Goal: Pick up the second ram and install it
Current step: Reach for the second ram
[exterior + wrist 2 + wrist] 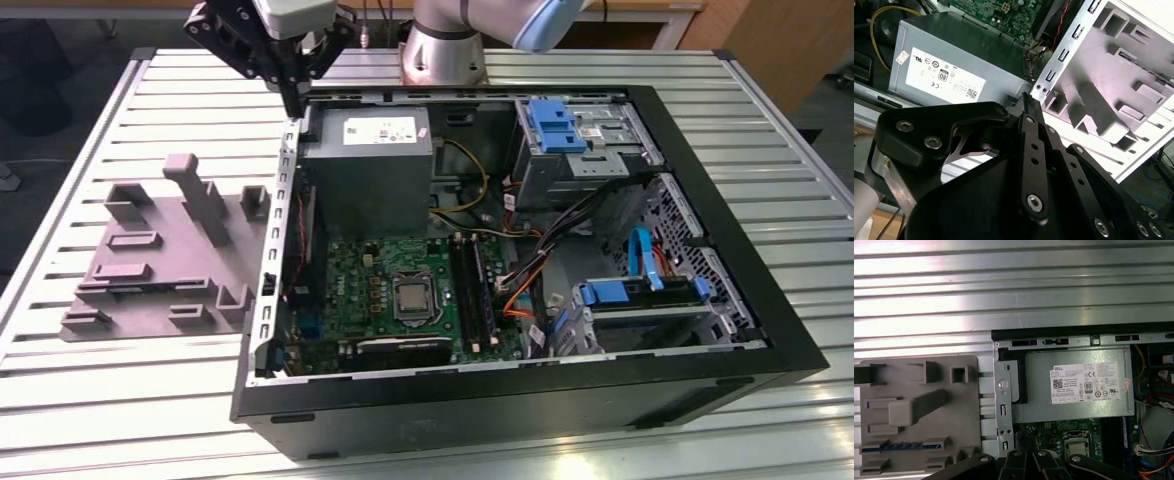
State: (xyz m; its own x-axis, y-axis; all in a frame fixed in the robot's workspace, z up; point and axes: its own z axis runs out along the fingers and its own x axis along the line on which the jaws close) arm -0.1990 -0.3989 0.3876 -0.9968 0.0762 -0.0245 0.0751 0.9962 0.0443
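Note:
The second ram [904,445] shows as a thin blue-green strip lying in a long slot of the grey fixture [919,410], outside the case. My gripper [290,103] hangs above the far corner of the open computer case [534,400], on the exterior view's left, over the metal wall between the fixture and the power supply [367,160]. Its fingers [1027,107] are pressed together with nothing between them, and they also show in the first wrist view [1026,456]. The long black memory slots [475,292] lie on the green motherboard [387,290] beside the processor socket.
The grey fixture [160,250] with upright posts sits on the slatted table [80,400] at the exterior view's left of the case. Blue drive-bay clips [554,125] and bundled cables [534,260] fill the case's other side. The arm's base [447,50] stands behind.

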